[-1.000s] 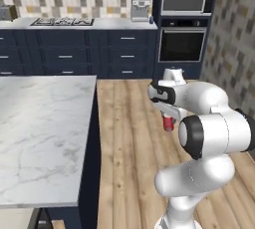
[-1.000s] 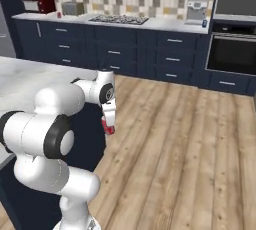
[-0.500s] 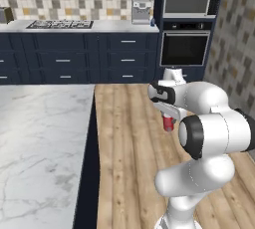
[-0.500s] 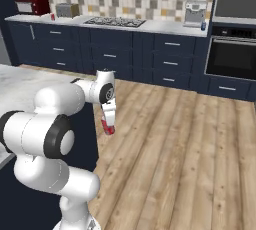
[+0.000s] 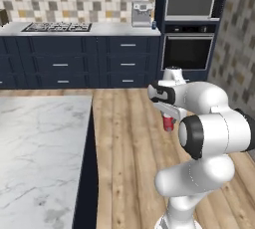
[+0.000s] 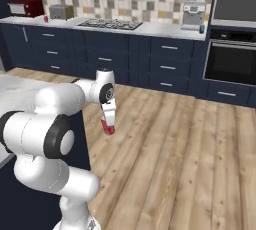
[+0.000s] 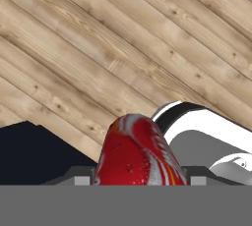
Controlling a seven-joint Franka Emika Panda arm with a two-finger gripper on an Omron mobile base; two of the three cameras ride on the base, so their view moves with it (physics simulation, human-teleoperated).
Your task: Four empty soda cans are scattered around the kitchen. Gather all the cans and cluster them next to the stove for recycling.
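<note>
You've got one red soda can (image 5: 169, 122) clamped in the jaws, hanging under the wrist mid-frame in both base views, over the wood floor (image 6: 190, 154). In the hand view the can (image 7: 138, 154) sits bottom centre between the jaws, floor planks behind it.

The stove (image 5: 56, 27) is upper left in the left base view, on the far counter (image 5: 114, 30), well apart from the arm. In the right base view it sits top centre-left.

Progress, as far as I can judge: carry leg under way, can not yet delivered. I see no cans beside the stove, though anything that small up there is hard to make out. There's a small red thing (image 6: 46, 19) on the counter near the toaster (image 6: 61, 12), upper left; can't tell if it's a can. Call it one in hand and the rest still to find.
</note>
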